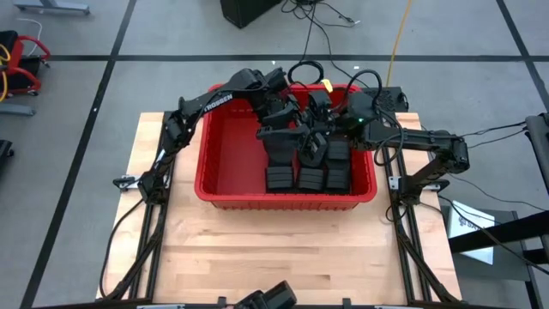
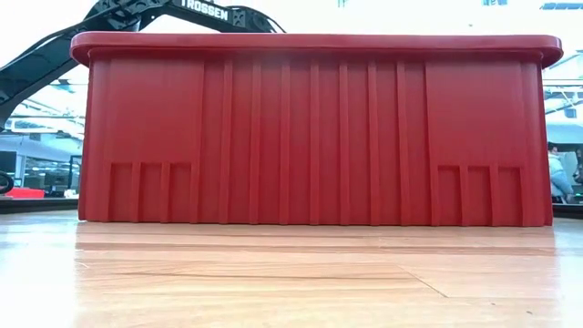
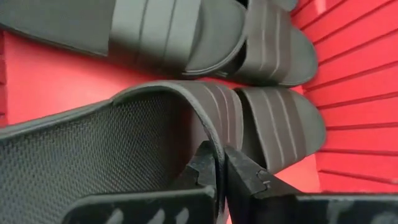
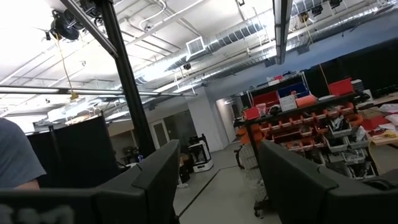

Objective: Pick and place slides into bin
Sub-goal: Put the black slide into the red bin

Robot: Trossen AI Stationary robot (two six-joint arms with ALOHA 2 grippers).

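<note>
- Table (image 1: 257, 249): pale wood top, red bin (image 1: 225, 163) sits toward its far half. From table height the bin (image 2: 310, 128) fills the frame as a ribbed red wall, contents hidden.
- My left arm (image 1: 202, 107) reaches from the left side over the bin's far rim.
- My left gripper (image 3: 221, 171) is inside the bin, fingers (image 3: 249, 177) clamped shut on the edge of a slide's strap. That held slide (image 3: 124, 146) hangs tilted, textured footbed facing my wrist camera, ribbed strap curling over the fingertips.
- From above, the held slide (image 1: 279, 142) sits over the middle of the bin, above the row below.
- Other slides (image 1: 309, 176) lie side by side on the bin floor, right of centre, against the near wall. Three are distinguishable there; exact count in the bin unclear, arms cover part of it.
- Left wrist camera shows more slides (image 3: 273, 53) flat on the red floor just beside the ribbed bin wall (image 3: 354, 99).
- My right arm (image 1: 420, 142) comes in from the right; gripper (image 1: 330, 112) over the bin's far right corner.
- Right gripper (image 4: 217, 180): fingers (image 4: 158, 177) spread apart, nothing between them, camera aimed up into the room.
- A sleeve (image 4: 15, 155) of a person shows at the edge of that view.
</note>
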